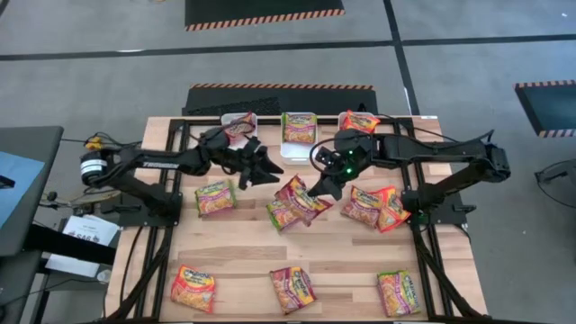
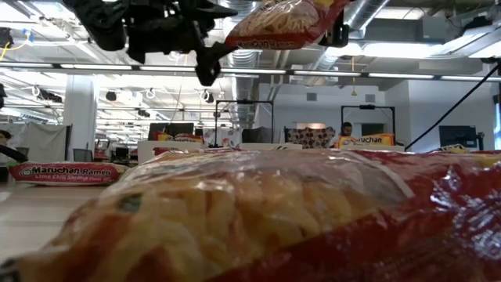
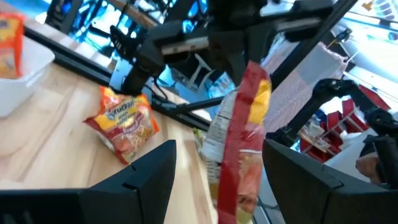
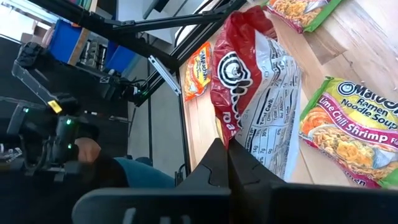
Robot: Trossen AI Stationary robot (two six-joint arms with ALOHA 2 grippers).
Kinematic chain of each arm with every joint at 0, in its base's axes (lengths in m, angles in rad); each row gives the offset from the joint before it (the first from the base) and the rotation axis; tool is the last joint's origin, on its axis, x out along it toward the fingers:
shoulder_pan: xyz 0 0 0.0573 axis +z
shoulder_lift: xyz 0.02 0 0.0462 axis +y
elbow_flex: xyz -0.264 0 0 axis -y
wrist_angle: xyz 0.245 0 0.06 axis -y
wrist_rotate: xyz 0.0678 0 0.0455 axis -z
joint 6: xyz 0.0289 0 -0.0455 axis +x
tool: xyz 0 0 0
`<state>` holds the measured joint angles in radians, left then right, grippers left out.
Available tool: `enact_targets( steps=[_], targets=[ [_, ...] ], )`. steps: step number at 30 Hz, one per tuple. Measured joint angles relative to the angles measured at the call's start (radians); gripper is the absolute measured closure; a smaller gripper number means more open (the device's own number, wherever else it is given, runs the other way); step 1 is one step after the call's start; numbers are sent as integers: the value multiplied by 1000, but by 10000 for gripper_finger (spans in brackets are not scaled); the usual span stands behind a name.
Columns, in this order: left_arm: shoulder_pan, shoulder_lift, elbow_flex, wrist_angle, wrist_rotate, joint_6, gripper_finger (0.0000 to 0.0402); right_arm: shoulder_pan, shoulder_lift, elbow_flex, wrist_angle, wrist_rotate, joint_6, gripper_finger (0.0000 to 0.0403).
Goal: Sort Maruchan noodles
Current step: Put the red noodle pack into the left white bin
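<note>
Maruchan noodle packets lie spread over the wooden table (image 1: 243, 252). One is green-edged (image 1: 216, 196), one lies at the middle (image 1: 283, 214), a pair at the right (image 1: 376, 207), and three lie along the near edge. My right gripper (image 1: 322, 184) is shut on a red-edged packet (image 1: 300, 195), which is raised above the table (image 2: 282, 23). My left gripper (image 1: 268, 171) stands open just left of that packet. In the left wrist view its fingers (image 3: 149, 177) frame the packet (image 3: 239, 143) without touching it. My right gripper pinches the red-edged packet by its red end seam (image 4: 229, 134) between its two shut fingers. It comes from the table's right, slanting down. The packet is lifted clear of the table and reaches away from the fingers toward my left gripper, standing nearly edge-on to it.
Three white bins (image 1: 238, 121) (image 1: 299, 128) (image 1: 360, 120) stand along the far edge, each holding packets. One packet (image 2: 313, 219) lies right in front of the low camera and blocks most of that view. Black frame rails run along both sides of the table.
</note>
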<state>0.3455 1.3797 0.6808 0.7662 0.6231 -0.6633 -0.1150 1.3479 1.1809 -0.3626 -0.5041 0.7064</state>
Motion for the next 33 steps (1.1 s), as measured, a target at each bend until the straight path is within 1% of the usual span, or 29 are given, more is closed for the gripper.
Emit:
enact_targets(
  steps=[3,9,11,17,20,23,25,30,33],
  targets=[
    [-14,63,63,11,19,14,176,0,0,0,0,0,10,402],
    [-34,193,204,8,143,32,176,0,0,0,-31,1,17,402],
    [-41,228,242,6,167,29,176,0,0,0,-42,1,18,402],
    [-57,303,306,-4,220,26,176,0,0,0,-56,3,18,402],
    [-65,330,329,-23,226,24,182,0,0,0,-56,5,18,402],
    [-74,346,338,-27,230,23,202,0,0,0,-57,5,18,402],
    [-78,351,340,-22,234,24,223,-1,0,0,-56,5,17,402],
    [-77,354,340,-26,254,9,292,-12,1,0,-49,5,17,402],
    [-77,354,340,-21,255,7,335,-16,1,0,-48,5,17,391]
  ],
)
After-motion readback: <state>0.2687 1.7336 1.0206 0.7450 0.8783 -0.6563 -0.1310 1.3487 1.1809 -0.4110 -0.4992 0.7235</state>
